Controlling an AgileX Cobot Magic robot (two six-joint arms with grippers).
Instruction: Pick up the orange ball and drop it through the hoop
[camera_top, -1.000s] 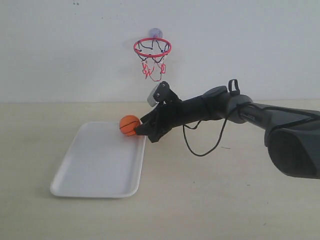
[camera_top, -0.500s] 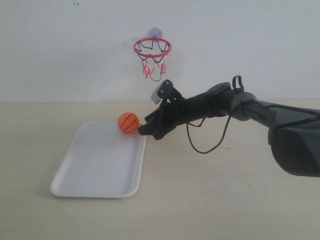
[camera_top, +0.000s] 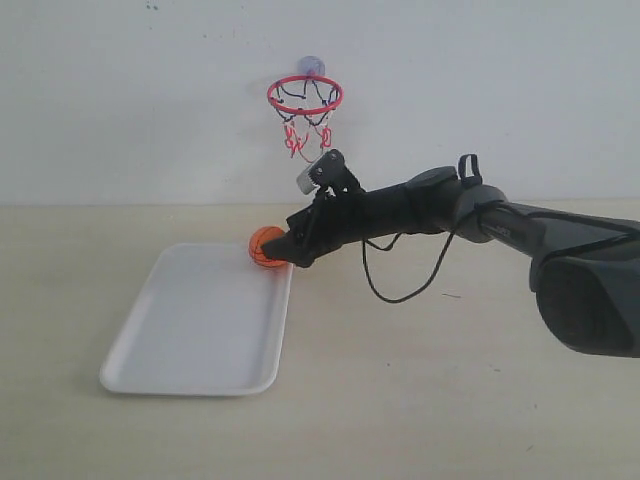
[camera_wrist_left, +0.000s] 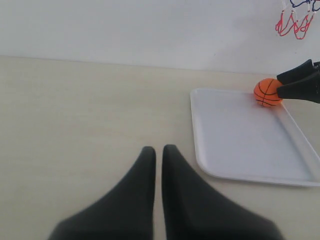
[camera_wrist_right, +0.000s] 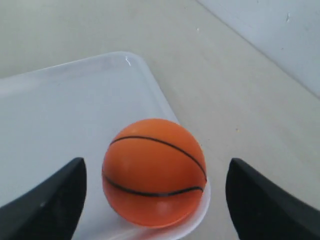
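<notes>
Standing there, I watched the black two-fingered right gripper (camera_top: 285, 250) close in on the small orange ball with black seam lines (camera_top: 266, 247). The ball sat at the far right corner of the shallow white rectangular tray (camera_top: 190, 330), right against its rim.

A moment earlier the fingertips had pulled back a bit, just off the tray's right edge, w/ clear space btwn them and the ball. Now they'd pushed forward again, and the ball had nudged slightly toward that corner. In the right wrist view the ball (camera_wrist_right: 154, 171) sat btwn the two fingers (camera_wrist_right: 55, 200), w/ daylight on both sides. So the right gripper was spread wide, straddling the ball but not squeezing it, as far as I could see.

The black left gripper (camera_wrist_left: 158, 152) hung over bare tabletop well off the tray's left side. Its fingers were pinched nearly together on nothing.

The red-ringed toy hoop w/ its black-and-red string net (camera_top: 305, 95) was stuck on the wall beyond the tray's far right corner, higher up, and nothing was in it.

My read: the approach looked about done and the pinch came next. Lift and drop were still to do. Round ball on a rim: it could've rolled off if the fingers closed off-centre.
</notes>
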